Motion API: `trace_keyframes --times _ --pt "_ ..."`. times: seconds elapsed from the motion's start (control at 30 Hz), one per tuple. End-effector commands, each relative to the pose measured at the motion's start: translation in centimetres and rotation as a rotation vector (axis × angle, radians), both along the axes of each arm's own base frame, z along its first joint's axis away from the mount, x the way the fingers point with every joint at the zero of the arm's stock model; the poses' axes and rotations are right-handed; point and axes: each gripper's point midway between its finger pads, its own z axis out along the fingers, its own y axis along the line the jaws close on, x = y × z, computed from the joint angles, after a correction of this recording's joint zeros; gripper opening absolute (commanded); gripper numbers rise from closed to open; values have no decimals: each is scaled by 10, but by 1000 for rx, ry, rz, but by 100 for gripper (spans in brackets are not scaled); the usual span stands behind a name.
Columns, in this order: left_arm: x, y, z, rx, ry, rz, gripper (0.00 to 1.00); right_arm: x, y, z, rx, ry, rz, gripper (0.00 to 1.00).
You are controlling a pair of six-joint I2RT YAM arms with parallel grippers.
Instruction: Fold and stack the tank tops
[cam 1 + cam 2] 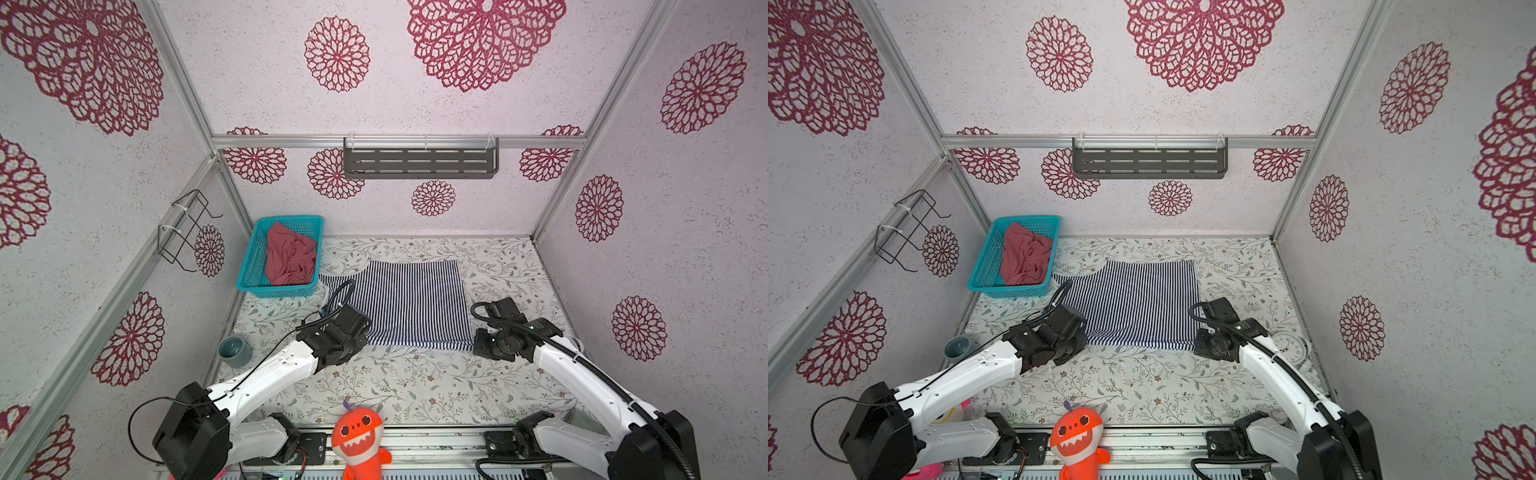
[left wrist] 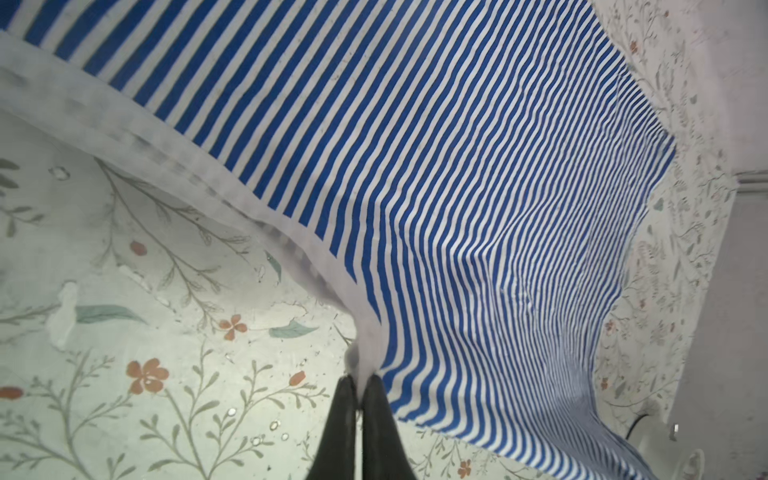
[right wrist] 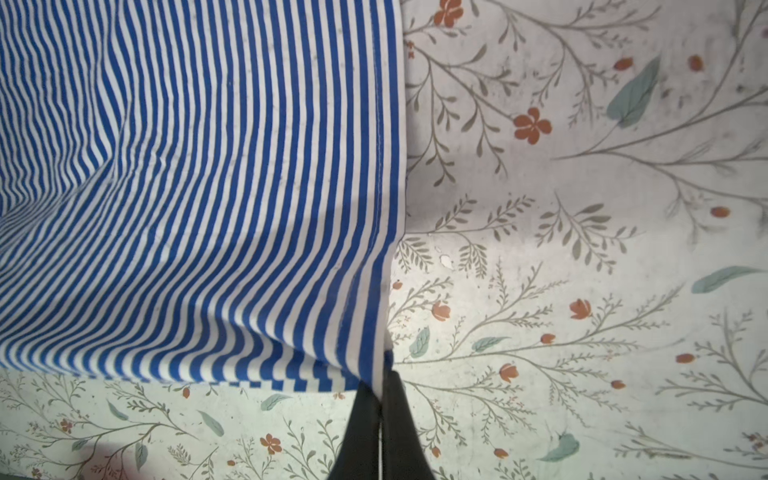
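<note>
The navy-and-white striped tank top lies spread flat on the floral table in both top views. My left gripper is shut on the white-trimmed edge at its near left corner, and the cloth rises slightly to the jaws. At the near right corner my right gripper is shut on the hem, with the striped cloth lifted a little off the table. The rose-red tank top sits crumpled in the teal basket.
The teal basket stands at the back left, touching the striped top's strap end. A grey cup is by the left wall, a white clock by the right wall, and an orange shark plush at the front edge.
</note>
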Motion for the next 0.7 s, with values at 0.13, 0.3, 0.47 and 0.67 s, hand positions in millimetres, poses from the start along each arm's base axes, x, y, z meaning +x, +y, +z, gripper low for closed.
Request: trace_keyframes --times 0.13,0.3,0.47,0.67 --pt "26 9 -3 100 37 -132 0 41 -20 9 -92 -48 -5 0" --pt "51 2 -8 118 67 -216 0 74 -24 9 -91 -79 -2 0" --pt "78 0 -16 133 93 -281 0 104 -22 5 -97 -93 22 0" --pt "115 3 -32 176 143 -373 0 148 -22 -6 -122 -98 65 0"
